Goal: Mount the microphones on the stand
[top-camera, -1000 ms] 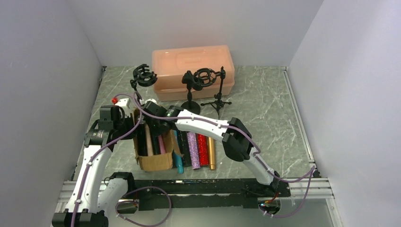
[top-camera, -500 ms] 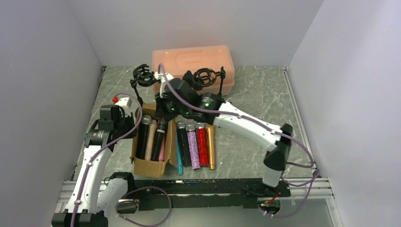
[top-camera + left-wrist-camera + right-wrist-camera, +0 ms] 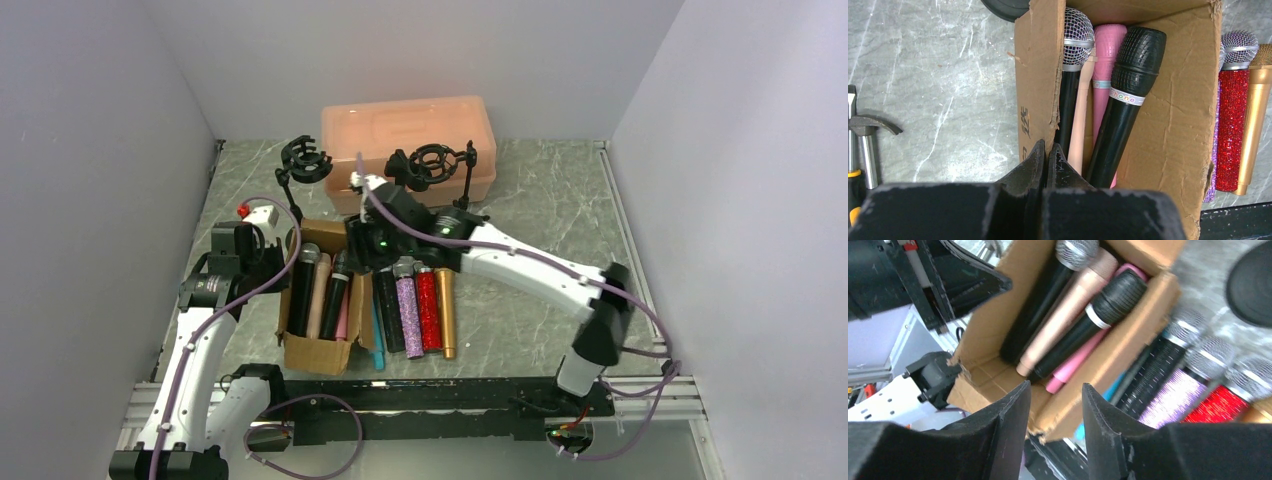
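We see a gray, stone-look table (image 3: 540, 190). On it sit a brown box (image 3: 320, 352), shiny microphones (image 3: 409, 315) just beside it, a big pink tub (image 3: 405, 125) and black stands (image 3: 305, 160).

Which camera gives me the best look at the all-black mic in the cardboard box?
Left wrist: the black microphone sits close and sharp in the cardboard box, label band visible. Right wrist shows it whole but blurred. Top external shows it small and distant.

teal microphone (image 3: 377, 335) mostly hidden, hammer (image 3: 873, 125) cropped
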Robot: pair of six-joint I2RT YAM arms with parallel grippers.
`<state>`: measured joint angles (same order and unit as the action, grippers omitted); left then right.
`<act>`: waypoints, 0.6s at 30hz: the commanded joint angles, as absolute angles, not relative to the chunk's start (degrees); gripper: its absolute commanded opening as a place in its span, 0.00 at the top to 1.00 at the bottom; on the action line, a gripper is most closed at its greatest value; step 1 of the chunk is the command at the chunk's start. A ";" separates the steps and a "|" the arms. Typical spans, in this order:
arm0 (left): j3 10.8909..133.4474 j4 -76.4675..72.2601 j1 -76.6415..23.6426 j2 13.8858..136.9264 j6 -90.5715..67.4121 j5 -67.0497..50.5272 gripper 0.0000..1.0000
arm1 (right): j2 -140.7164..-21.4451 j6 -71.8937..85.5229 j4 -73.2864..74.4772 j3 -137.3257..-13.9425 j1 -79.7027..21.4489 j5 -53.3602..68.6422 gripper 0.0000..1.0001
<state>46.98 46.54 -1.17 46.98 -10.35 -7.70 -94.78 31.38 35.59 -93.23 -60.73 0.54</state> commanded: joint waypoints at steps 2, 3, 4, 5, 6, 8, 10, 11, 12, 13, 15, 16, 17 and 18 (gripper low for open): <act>49.39 41.77 -1.14 45.69 -12.84 -8.60 1.00 | -106.22 33.67 35.81 -105.52 -63.74 1.15 0.52; 49.47 41.75 -1.13 45.82 -13.10 -8.28 1.00 | -108.85 33.93 37.31 -108.19 -63.81 1.17 0.52; 49.44 41.70 -1.14 46.00 -13.39 -7.87 1.00 | -111.44 34.07 39.51 -111.04 -64.01 1.10 0.51; 49.40 41.62 -1.14 46.17 -13.81 -7.51 1.00 | -113.83 34.16 41.26 -113.66 -64.06 0.95 0.50; 49.35 41.47 -1.14 46.34 -14.03 -7.20 1.00 | -116.29 34.30 43.07 -116.64 -64.06 0.93 0.50; 49.38 41.19 -1.14 46.72 -14.41 -6.84 1.00 | -121.45 34.41 47.17 -122.25 -64.07 0.54 0.49; 49.76 41.13 -1.14 47.07 -14.79 -6.27 1.00 | -124.16 34.62 50.34 -126.34 -64.07 0.20 0.48; 50.01 41.06 -1.10 47.17 -14.85 -5.86 1.00 | -125.48 34.71 51.38 -127.62 -64.03 0.16 0.46; 50.21 41.05 -1.12 47.27 -14.94 -5.47 1.00 | -126.08 34.84 52.22 -128.46 -64.06 -0.49 0.44; 50.39 40.96 -1.12 47.43 -15.06 -5.12 1.00 | -126.39 34.85 52.81 -128.79 -64.02 -1.45 0.42; 50.56 40.96 -1.14 47.62 -15.25 -4.69 1.00 | -126.62 34.83 53.17 -128.53 -64.02 -2.51 0.41; 50.54 40.96 -1.14 47.71 -15.38 -4.63 1.00 | -126.72 34.81 53.29 -128.16 -63.99 -2.88 0.41; 50.54 41.00 -1.14 47.72 -15.50 -4.43 1.00 | -126.96 34.74 53.46 -127.96 -64.01 -3.16 0.40; 50.52 41.08 -1.13 47.72 -15.59 -4.11 1.00 | -127.24 34.65 53.70 -127.88 -63.99 -3.54 0.40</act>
<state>47.00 46.13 -1.17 48.01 -13.23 -4.73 -127.83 34.13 50.72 -125.16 -64.07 -0.89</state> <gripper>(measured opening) 0.023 0.591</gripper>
